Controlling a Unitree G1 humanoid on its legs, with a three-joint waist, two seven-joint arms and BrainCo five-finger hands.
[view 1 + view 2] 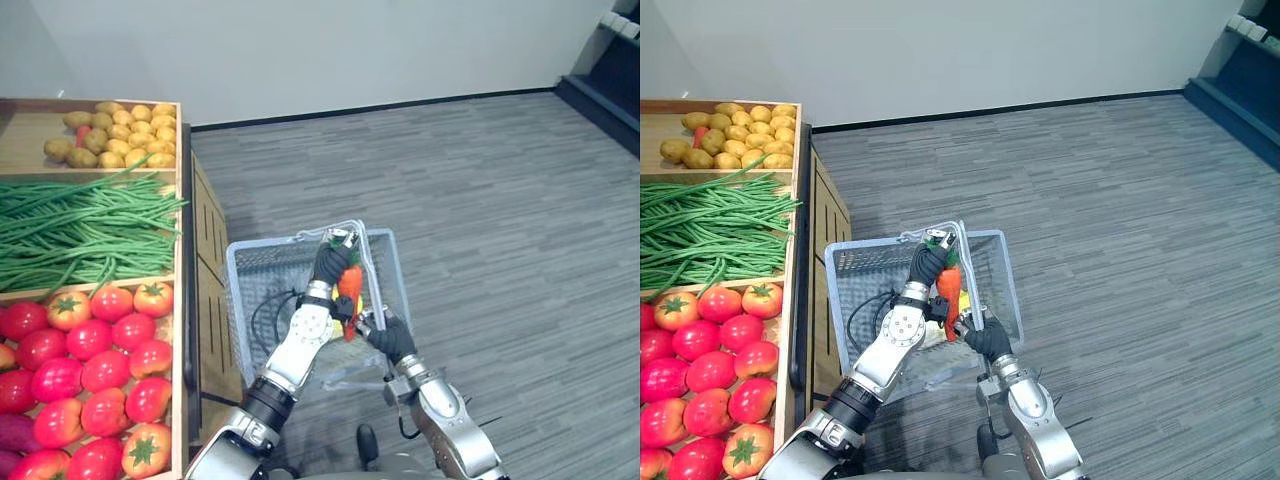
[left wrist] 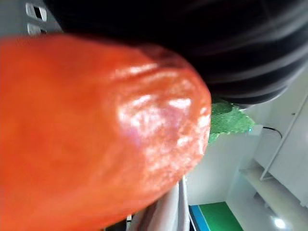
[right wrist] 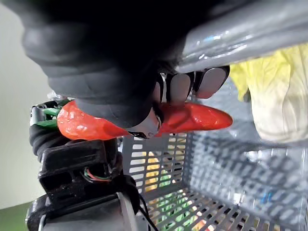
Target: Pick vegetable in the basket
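My left hand [image 1: 330,262] is shut on an orange-red carrot [image 1: 350,285] with a green top and holds it upright over the pale mesh basket [image 1: 258,262]. The carrot's tip points down into the basket. In the left wrist view the carrot [image 2: 96,130] lies right against the dark cover. My right hand [image 1: 391,338] is curled round the basket's silver handle [image 1: 366,262], just below the carrot. The right wrist view shows the carrot [image 3: 202,118] past my right hand's fingers [image 3: 179,86], with the handle [image 3: 250,29] beside them. A yellow vegetable [image 3: 274,96] lies in the basket.
A wooden produce stand [image 1: 188,250] runs along the left, with potatoes [image 1: 115,135] at the back, green beans [image 1: 80,225] in the middle and tomatoes [image 1: 95,360] nearest me. Grey floor [image 1: 500,250] spreads to the right of the basket.
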